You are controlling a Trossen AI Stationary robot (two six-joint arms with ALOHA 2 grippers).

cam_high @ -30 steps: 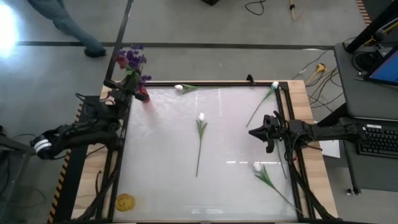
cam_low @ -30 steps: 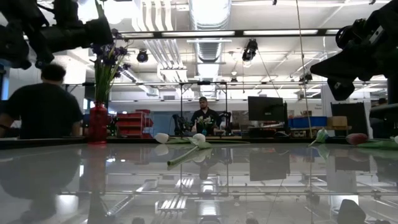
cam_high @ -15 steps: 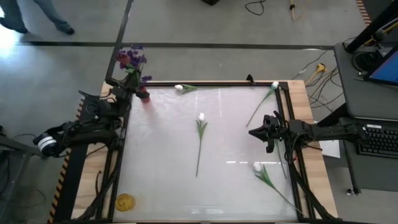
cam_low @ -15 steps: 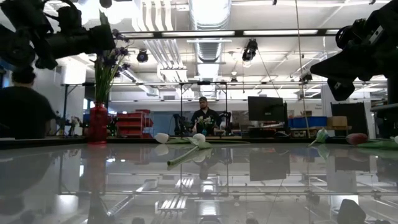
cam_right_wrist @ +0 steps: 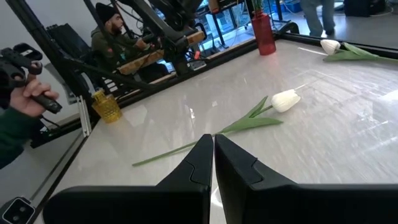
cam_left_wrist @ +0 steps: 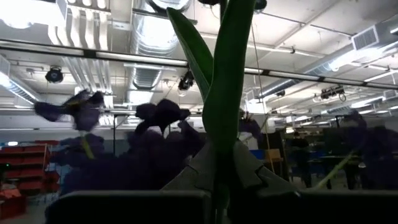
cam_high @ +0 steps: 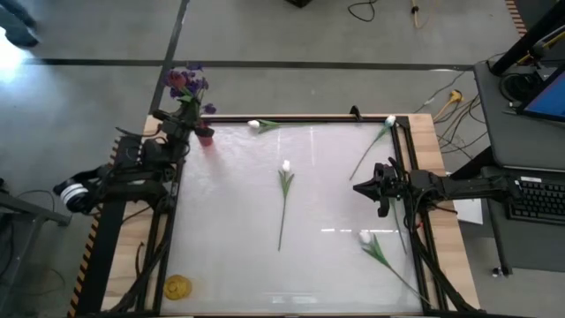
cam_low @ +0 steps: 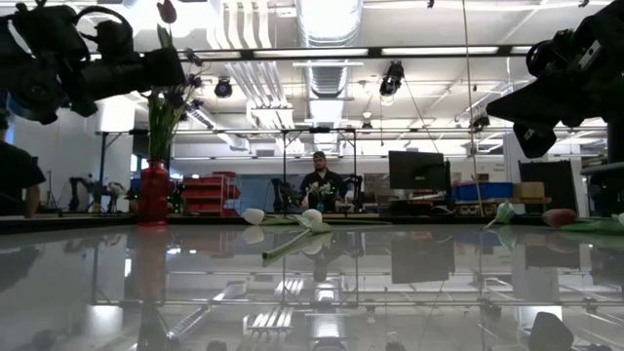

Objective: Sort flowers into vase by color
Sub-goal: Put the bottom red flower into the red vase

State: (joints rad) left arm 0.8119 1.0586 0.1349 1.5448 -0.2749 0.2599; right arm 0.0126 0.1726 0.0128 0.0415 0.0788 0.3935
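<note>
At the near left corner of the glossy white worktop [cam_high: 229, 265] stands a small yellow ribbed glass jar [cam_high: 177, 286]. Near the near right corner lies a white tulip bud on a leafy green stem [cam_high: 365, 237], its stem end running under the right arm's frame and lost there.

The right gripper [cam_high: 359, 187] hangs above the worktop close to the right edge, fingers pressed together with nothing between them; its own wrist view shows the two dark fingers [cam_right_wrist: 199, 163] meeting. Ahead of it, mid-worktop, lies a second white tulip [cam_high: 285, 165] with its stem pointing to the near edge. Two more white buds lie along the far edge, one left of middle [cam_high: 254, 124] and one at the far right corner [cam_high: 390, 120].

At the far left corner stands a slim red vase [cam_high: 205, 137] holding a bunch of small purple blossoms [cam_high: 187, 84]. The left gripper [cam_high: 183, 124] is above it, clamped on the green stem of a dark red tulip [cam_low: 167, 12]. In the left wrist view that stem fills the middle and the bloom is cut off. Whether the stem's lower end sits inside the vase neck cannot be told.

The worktop mirrors the ceiling lights. Beyond lies an open workshop with ducts, monitors and a seated person [cam_low: 317, 180].
</note>
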